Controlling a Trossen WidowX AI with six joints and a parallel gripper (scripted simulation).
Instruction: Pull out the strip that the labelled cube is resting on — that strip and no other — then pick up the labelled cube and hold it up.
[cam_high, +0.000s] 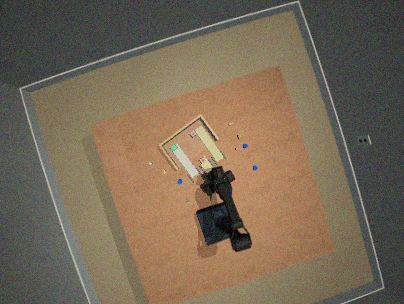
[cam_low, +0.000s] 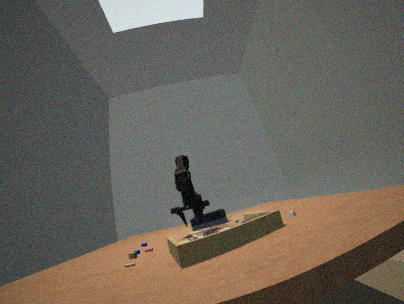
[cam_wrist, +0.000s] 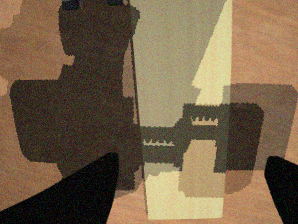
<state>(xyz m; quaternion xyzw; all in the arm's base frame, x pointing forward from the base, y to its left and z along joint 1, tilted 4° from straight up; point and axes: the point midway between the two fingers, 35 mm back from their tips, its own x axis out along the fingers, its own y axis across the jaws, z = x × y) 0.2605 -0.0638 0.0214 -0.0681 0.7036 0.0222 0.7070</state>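
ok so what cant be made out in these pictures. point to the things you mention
- Label on any cube: too small and grainy in the top view
- Near end of the middle strip (cam_high: 205, 164): hidden by the arm, top view
- Strips inside the wooden frame (cam_high: 180, 131) (cam_low: 230, 240): mostly hidden by its wall, exterior view
- Gripper (cam_high: 202, 184) (cam_wrist: 192, 164) finger bases: cut off by the wrist view's edges

A green piece (cam_high: 174, 147) sits at the far end of a whitish strip (cam_high: 185, 161) inside a three-sided wooden frame (cam_high: 181, 131).
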